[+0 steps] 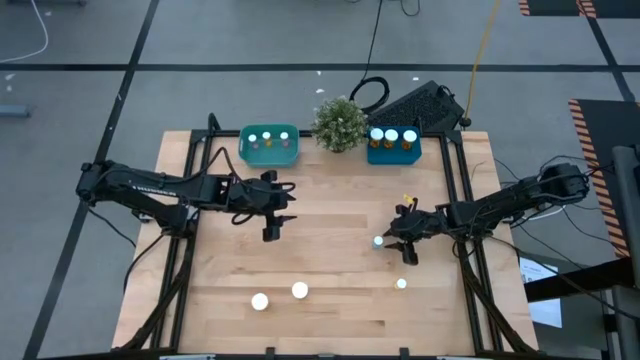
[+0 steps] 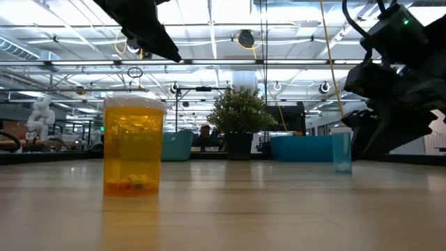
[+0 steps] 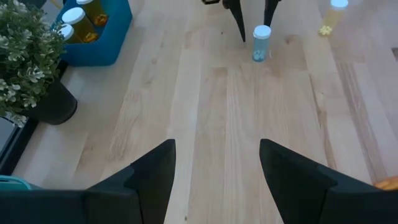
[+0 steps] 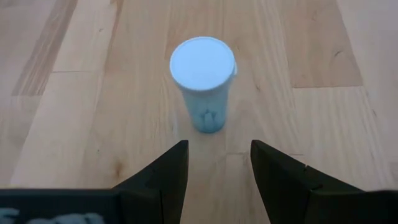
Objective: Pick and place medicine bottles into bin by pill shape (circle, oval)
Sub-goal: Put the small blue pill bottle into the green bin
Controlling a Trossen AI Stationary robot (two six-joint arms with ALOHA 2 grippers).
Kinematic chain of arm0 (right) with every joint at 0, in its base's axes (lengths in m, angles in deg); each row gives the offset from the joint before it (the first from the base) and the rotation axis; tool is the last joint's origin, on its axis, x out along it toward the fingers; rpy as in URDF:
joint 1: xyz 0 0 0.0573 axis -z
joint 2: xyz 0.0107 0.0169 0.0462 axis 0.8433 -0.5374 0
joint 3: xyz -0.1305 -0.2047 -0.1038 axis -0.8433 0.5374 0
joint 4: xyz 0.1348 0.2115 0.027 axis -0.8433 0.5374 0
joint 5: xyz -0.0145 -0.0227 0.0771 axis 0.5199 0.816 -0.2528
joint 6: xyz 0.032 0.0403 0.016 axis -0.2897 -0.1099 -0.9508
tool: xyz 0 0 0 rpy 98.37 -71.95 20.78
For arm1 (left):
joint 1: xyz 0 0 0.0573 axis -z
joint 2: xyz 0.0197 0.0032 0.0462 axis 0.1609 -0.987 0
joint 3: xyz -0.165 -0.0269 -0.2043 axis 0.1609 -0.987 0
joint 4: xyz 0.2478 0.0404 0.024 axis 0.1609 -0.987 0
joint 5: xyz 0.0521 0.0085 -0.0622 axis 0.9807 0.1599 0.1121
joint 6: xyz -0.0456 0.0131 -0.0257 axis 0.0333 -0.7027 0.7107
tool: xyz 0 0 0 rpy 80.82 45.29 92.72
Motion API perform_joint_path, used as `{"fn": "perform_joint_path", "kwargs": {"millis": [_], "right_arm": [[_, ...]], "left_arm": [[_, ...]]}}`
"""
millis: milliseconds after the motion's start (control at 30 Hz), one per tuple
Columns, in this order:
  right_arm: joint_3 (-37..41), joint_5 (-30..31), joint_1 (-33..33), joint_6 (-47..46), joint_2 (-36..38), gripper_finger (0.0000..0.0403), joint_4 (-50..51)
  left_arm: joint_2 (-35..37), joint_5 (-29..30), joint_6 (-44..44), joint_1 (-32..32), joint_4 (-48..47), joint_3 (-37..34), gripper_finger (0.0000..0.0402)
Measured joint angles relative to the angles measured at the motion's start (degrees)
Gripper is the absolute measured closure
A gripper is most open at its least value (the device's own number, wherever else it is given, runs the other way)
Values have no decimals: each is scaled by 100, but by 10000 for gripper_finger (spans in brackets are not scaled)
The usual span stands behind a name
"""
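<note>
A small pale-blue medicine bottle [image 4: 203,81] with a white cap stands upright on the wooden table [image 1: 330,200], right of centre [image 1: 378,240]. My right gripper [image 4: 214,165] is open just to its right, level with it [image 1: 398,238], with the fingers short of the bottle and touching nothing. My left gripper [image 1: 282,210] hangs open over the table's left middle with nothing between its fingers [image 3: 217,168]. Three more bottles stand near the front: an amber one [image 2: 132,146], its neighbour [image 1: 299,290] and a small one [image 1: 401,284].
At the far edge a teal bin [image 1: 270,143] and a blue bin [image 1: 393,143] each hold capped bottles, with a potted plant [image 1: 340,122] between them. Bare wood lies between the two grippers and toward the bins.
</note>
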Motion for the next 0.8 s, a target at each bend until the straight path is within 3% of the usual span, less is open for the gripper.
{"fn": "perform_joint_path", "kwargs": {"millis": [533, 800], "right_arm": [[2, -117, -2, 78, -90, 236, -99], [2, -115, -2, 398, -607, 236, -845]], "left_arm": [[-3, 0, 70, -4, 104, 0, 165], [-4, 0, 63, -4, 214, 0, 165]]}}
